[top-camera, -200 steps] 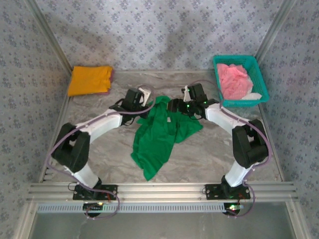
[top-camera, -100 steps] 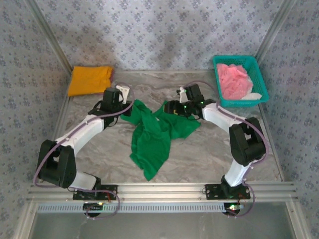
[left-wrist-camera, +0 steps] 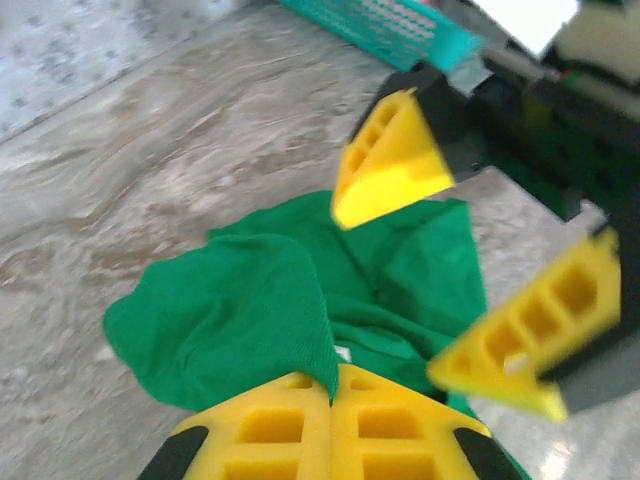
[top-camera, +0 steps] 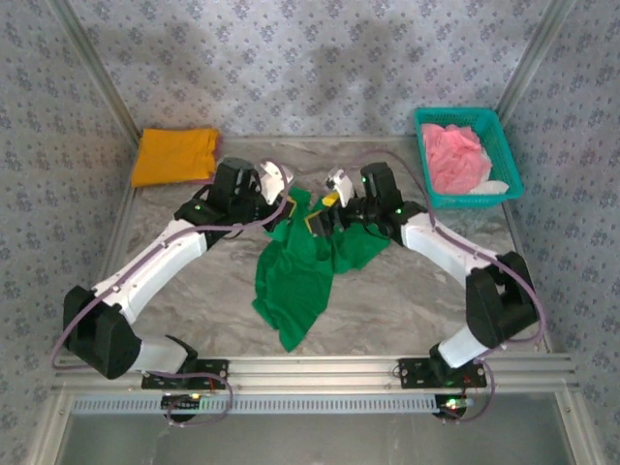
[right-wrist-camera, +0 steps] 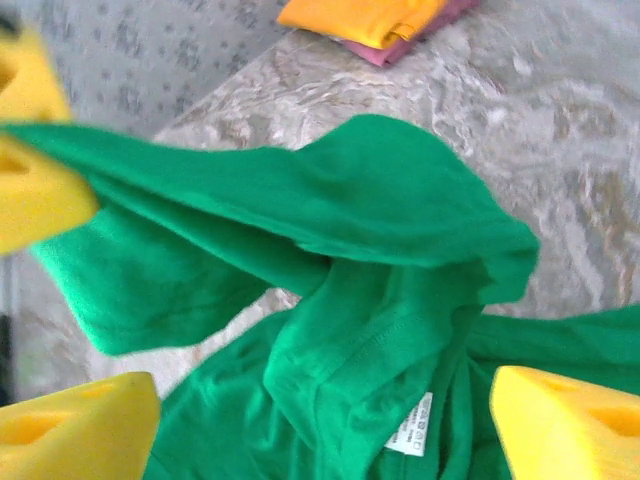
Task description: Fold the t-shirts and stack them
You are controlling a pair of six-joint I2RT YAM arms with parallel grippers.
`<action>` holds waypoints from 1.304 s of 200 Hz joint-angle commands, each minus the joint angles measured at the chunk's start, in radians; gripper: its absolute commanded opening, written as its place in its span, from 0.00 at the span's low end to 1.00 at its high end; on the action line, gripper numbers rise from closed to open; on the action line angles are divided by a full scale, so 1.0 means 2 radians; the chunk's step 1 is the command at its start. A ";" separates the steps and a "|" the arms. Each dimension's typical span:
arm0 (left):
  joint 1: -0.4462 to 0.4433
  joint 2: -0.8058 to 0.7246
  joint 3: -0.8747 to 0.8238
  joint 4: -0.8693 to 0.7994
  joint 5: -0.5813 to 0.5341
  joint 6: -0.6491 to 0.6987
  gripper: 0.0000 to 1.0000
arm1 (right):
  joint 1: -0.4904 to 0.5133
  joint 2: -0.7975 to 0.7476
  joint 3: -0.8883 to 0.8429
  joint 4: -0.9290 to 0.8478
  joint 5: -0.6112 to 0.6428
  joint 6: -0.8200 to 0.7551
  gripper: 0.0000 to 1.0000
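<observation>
Since half a second ago the green t-shirt (top-camera: 295,276) has had its upper edge carried back from the left toward mid-table, where it hangs lifted while the rest lies crumpled on the table (top-camera: 417,300). My left gripper (left-wrist-camera: 330,425) is pinched tight on that raised fold; the right gripper (top-camera: 323,208), brought in just beside it, has its fingers spread wide with nothing between them. I read this as a second grasp being set up for spreading, so folding has not begun; the orange-yellow t-shirt (top-camera: 174,155) lies folded at the far left, and the pink t-shirt (top-camera: 455,155) sits bunched in the teal basket (top-camera: 506,184).
</observation>
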 commanded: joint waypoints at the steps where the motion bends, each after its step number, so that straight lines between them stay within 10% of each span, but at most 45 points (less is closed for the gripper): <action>1: -0.001 0.001 0.022 -0.033 0.017 0.037 0.00 | 0.023 -0.031 -0.021 0.035 0.053 -0.138 0.98; 30: 0.023 -0.025 -0.028 0.043 -0.108 0.001 0.00 | -0.009 -0.018 -0.005 0.012 0.022 -0.050 0.91; 52: 0.122 -0.036 -0.078 0.121 -0.148 -0.090 0.00 | -0.018 -0.031 -0.052 0.073 0.051 0.012 0.91; 72: 0.199 0.008 -0.058 0.085 -0.217 -0.165 0.66 | -0.023 -0.029 -0.061 0.072 0.112 0.045 0.91; 86: 0.218 0.047 -0.017 0.027 -0.233 -0.186 0.87 | -0.034 -0.028 -0.060 0.059 0.151 0.070 0.90; 126: 0.098 0.049 0.042 -0.027 -0.303 -0.183 0.85 | -0.116 -0.029 -0.072 0.018 0.177 0.216 0.81; 164: 0.031 0.122 0.087 -0.065 -0.127 -0.308 0.78 | -0.141 -0.040 -0.086 -0.012 0.198 0.264 0.76; 261: -0.064 0.351 0.198 -0.094 -0.047 -0.355 0.72 | -0.169 0.036 -0.046 -0.073 0.193 0.289 0.79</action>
